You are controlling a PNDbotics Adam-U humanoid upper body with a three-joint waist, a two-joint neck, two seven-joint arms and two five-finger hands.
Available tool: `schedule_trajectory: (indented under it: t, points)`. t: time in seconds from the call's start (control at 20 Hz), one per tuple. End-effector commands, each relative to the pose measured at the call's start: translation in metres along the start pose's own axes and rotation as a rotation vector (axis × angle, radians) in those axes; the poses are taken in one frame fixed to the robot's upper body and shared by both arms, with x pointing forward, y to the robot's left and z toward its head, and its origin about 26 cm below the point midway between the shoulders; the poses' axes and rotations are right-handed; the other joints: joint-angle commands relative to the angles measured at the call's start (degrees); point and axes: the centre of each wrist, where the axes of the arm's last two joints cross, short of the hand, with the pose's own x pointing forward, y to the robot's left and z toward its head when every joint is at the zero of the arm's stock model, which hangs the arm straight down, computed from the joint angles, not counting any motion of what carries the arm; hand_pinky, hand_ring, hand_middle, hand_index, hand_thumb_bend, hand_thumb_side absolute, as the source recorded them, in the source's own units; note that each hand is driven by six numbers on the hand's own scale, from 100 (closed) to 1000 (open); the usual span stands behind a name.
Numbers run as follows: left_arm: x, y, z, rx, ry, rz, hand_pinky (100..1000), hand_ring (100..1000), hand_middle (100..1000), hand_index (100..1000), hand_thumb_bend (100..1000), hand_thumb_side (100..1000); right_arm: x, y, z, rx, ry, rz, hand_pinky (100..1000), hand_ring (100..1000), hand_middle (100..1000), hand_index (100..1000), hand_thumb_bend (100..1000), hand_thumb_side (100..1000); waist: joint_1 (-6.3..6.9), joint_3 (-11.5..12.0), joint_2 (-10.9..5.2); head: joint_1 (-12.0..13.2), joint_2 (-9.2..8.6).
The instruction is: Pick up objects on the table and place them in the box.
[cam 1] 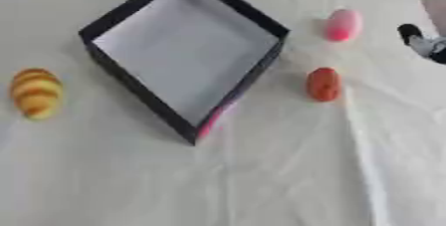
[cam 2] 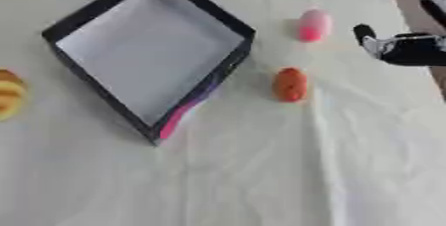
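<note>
A black-walled box [cam 1: 113, 18] with a pale inside stands turned like a diamond at the upper left; nothing shows inside it. A pink egg-shaped object [cam 1: 342, 25] lies to its right, and an orange-red oval object [cam 1: 323, 84] lies below that. A yellow and brown striped object [cam 1: 35, 93] lies at the far left. My right hand [cam 2: 396, 46] comes in from the right edge, just right of the pink object and apart from it. Its fingers are not clear enough to read. My left hand is out of sight.
A white cloth [cam 1: 261, 180] covers the table, with a raised fold [cam 1: 362, 155] running down the right side. A pink strip [cam 1: 212, 118] shows along the box's lower right wall. Dark shapes sit along the far edge.
</note>
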Motion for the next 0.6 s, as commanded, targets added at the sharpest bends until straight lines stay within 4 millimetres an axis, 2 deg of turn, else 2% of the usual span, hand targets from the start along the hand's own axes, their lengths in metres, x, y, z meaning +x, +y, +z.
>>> schedule_trajectory:
  t: [0.05,0.35,0.4,0.6]
  points:
    - [0.0095,0.0050,-0.0029,-0.002,-0.029,-0.028,927,923,922,839,188,800,0.0042,-0.0118,-0.0008,-0.031,-0.017,0.025,857,819,699,864,292,194,0.22,-0.1,-1.01,0.3,0.02]
    - [0.0092,0.0052,-0.0025,0.000,-0.027,-0.029,927,923,923,839,188,802,0.0023,-0.0169,-0.0004,-0.101,-0.009,0.010,857,815,694,864,291,168,0.27,-0.2,-0.99,0.4,0.06]
    - [0.0091,0.0052,-0.0025,-0.001,-0.026,-0.029,927,923,923,840,187,801,0.0024,-0.0166,-0.0004,-0.101,-0.010,0.010,857,813,695,864,314,168,0.26,-0.2,-0.99,0.4,0.02]
    - [0.0087,0.0045,-0.0027,-0.005,-0.024,-0.029,927,924,924,840,188,804,0.0043,-0.0120,-0.0010,-0.056,-0.024,0.013,858,813,699,864,285,194,0.25,0.1,-0.95,0.1,-0.03]
